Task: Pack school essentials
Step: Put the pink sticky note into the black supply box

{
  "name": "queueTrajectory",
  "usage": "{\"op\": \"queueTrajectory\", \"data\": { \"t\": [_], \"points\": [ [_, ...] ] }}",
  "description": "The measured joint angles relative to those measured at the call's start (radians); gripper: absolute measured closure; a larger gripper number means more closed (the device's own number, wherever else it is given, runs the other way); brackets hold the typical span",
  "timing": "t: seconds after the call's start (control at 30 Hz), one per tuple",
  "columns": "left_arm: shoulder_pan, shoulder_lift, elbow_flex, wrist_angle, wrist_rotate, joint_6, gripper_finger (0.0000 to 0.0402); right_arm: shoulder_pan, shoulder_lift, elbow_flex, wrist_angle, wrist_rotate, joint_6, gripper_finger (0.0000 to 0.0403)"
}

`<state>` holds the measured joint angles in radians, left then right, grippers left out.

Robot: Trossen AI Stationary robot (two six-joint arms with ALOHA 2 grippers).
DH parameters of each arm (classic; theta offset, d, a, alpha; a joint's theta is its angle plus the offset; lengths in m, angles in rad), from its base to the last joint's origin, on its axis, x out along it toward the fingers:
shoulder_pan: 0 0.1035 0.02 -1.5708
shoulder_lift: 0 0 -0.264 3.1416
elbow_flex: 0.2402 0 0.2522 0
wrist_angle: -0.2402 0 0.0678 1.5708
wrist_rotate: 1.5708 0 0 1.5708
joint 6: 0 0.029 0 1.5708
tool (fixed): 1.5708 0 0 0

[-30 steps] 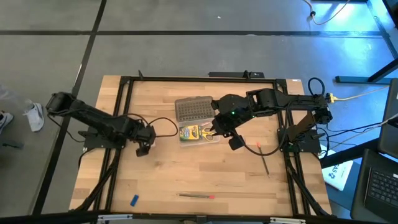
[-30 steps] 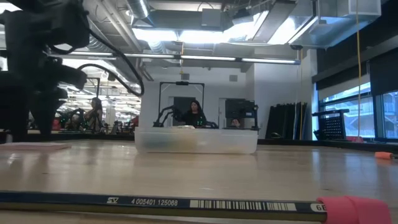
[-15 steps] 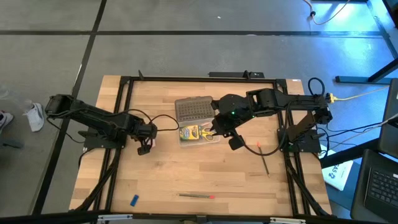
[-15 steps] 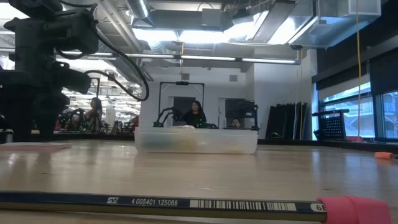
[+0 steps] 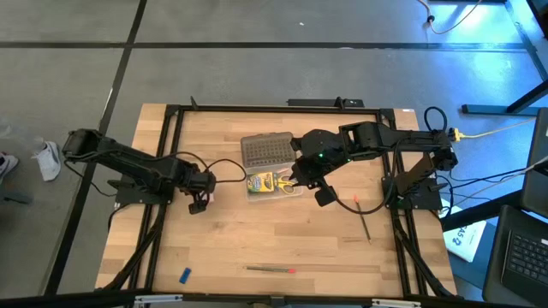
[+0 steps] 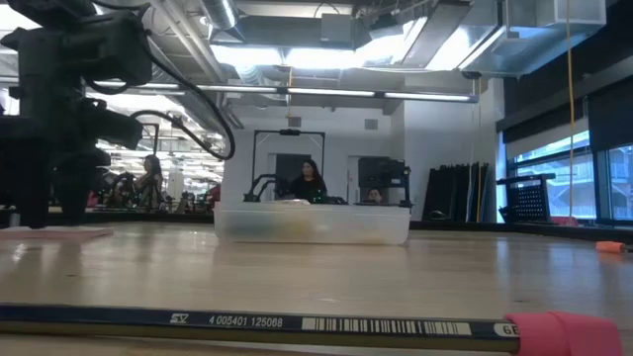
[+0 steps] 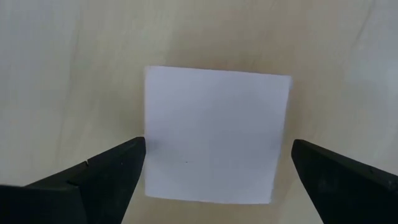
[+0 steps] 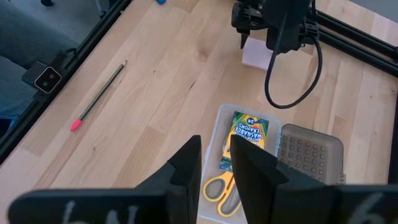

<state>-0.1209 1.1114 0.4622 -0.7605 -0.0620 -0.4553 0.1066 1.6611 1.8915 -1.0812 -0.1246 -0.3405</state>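
Notepad (image 7: 214, 134) colour hard to read; left gripper (image 7: 217, 168) fingers spread wide around it. Right gripper (image 8: 216, 163) above case (image 8: 214, 140), gap narrow, grip unclear. Wooden table (image 5: 257, 231).

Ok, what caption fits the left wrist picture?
Open left claw hovering above the pink notepad on the table.

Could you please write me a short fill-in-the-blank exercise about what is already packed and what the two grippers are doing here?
1. The crayon box lies inside the clear ____.
2. The left gripper hovers with open fingers over the ____.
3. Beside the crayon box lie the yellow-handled ____.
4. The right gripper is above the case, holding ____.

Missing words: case; notepad; scissors; nothing
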Motion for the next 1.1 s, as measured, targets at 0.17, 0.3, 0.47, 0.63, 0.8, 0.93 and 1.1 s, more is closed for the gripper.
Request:
{"op": "queueTrajectory", "data": {
  "t": [0.17,0.3,0.47,0.63,0.8,0.93,1.1],
  "points": [
    [-0.021,0.000,-0.001,-0.008,-0.051,-0.022,0.0002,0.000,0.000,0.000,0.000,0.000,0.000,0.0315],
    [-0.025,0.013,-0.001,-0.008,-0.042,-0.026,0.0002,0.000,0.000,0.000,0.000,0.000,0.000,0.0315],
    [-0.025,0.045,-0.001,-0.005,-0.041,-0.023,0.0002,0.000,0.000,0.000,0.000,0.000,0.000,0.0315],
    [-0.025,0.071,0.002,0.002,-0.036,-0.013,0.0002,0.000,0.000,0.000,0.000,0.000,0.000,0.0315],
    [-0.023,0.074,0.002,0.008,-0.033,-0.013,0.0003,0.000,0.000,0.000,0.000,0.000,0.000,0.0315],
    [-0.023,0.074,0.001,0.010,-0.032,-0.013,0.0003,0.000,0.000,0.000,0.000,0.000,0.000,0.0315],
    [-0.023,0.074,0.001,0.012,-0.032,-0.013,0.0005,0.000,0.000,0.000,0.000,0.000,0.000,0.0315]
  ]
}}
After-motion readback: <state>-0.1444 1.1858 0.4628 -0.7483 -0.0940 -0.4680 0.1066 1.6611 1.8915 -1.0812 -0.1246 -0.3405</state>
